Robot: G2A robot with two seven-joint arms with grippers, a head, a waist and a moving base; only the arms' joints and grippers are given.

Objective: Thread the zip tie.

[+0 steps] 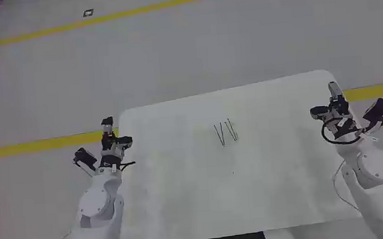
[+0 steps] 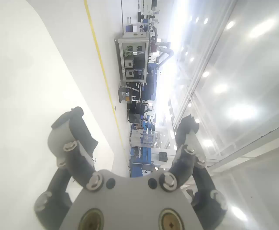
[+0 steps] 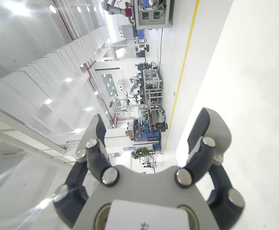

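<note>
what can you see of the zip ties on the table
The zip ties show as a few thin, dark, straight strips, plastic by the look, lying flat near the middle of the white table. They lie close together, slightly splayed, their lengths running roughly away from the robot. Their heads and exact number are too small to tell. None looks bent into a loop. Only the table touches them.
</note>
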